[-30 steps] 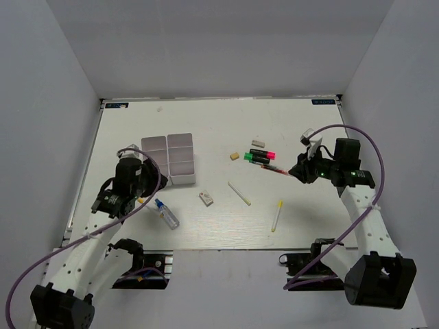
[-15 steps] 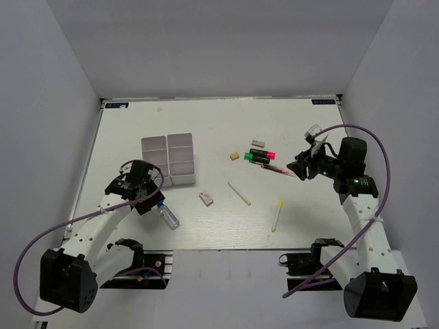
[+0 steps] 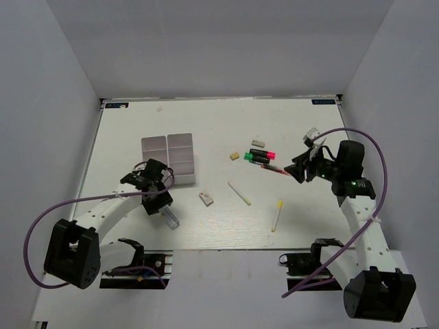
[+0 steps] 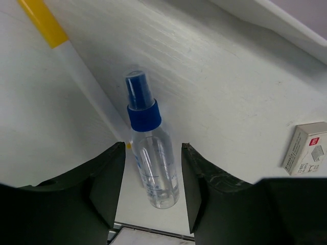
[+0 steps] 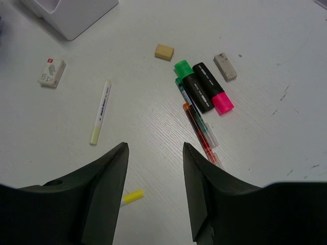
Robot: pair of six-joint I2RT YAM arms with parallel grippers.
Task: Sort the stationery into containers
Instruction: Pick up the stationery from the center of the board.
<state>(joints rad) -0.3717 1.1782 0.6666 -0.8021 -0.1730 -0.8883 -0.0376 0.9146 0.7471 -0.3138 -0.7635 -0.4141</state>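
Note:
My left gripper (image 3: 160, 199) (image 4: 153, 149) stands open astride a clear spray bottle with a blue cap (image 4: 149, 148) (image 3: 169, 218), with a gap on each side. A white pen with a yellow end (image 4: 76, 66) lies beside the bottle. My right gripper (image 3: 297, 171) (image 5: 153, 153) hangs open above the table, holding nothing. Ahead of it lie a green-ended highlighter (image 5: 191, 84) (image 3: 256, 159), a pink-ended highlighter (image 5: 212, 87) (image 3: 261, 153), a thin red pen (image 5: 199, 132) (image 3: 276, 171), a beige eraser (image 5: 164, 51) and a grey eraser (image 5: 225, 66). The pale divided tray (image 3: 169, 157) sits left of centre.
A small white boxed eraser (image 3: 206, 198) (image 4: 305, 148) lies right of the bottle. A white pen (image 3: 239, 193) (image 5: 100, 111) and a yellow-tipped pen (image 3: 276, 215) lie mid-table. White walls close off three sides. The table's near edge runs just in front of the bottle.
My left gripper has swung right and come down over the spray bottle. My right gripper's jaws have widened and the arm has shifted slightly.

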